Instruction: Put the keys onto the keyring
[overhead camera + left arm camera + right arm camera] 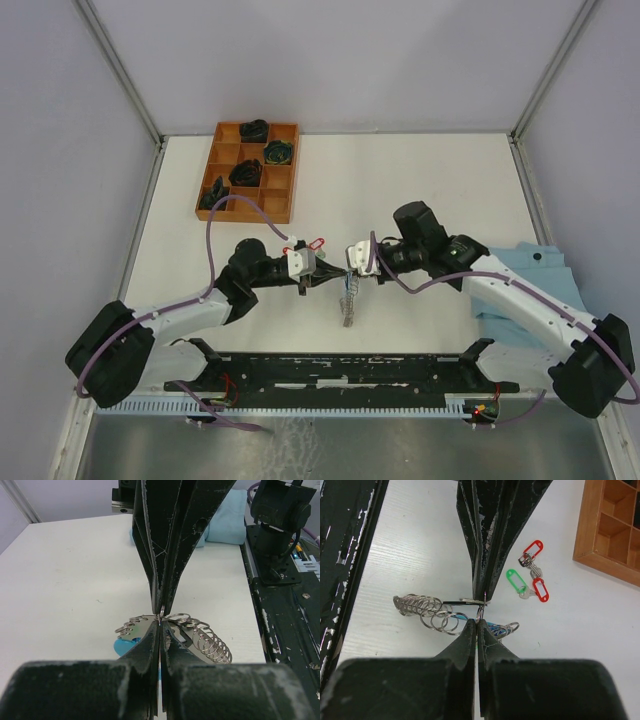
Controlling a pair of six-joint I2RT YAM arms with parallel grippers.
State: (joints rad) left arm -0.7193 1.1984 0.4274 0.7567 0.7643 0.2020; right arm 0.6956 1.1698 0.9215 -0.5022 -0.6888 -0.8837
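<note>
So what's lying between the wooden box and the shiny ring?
Loose keys with red and green tags lie between the wooden tray and the keyring, seen in the right wrist view.

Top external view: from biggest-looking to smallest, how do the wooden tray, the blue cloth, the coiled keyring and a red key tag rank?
1. wooden tray and blue cloth: roughly alike. The right arm hides part of the cloth, so I won't rank them.
2. keyring
3. red key tag, smallest

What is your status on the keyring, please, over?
Left pincer shut on keyring. Right pincer shut on it too, tips meeting. Red and green tagged keys loose on table, not yet threaded. No obstruction seen.
</note>
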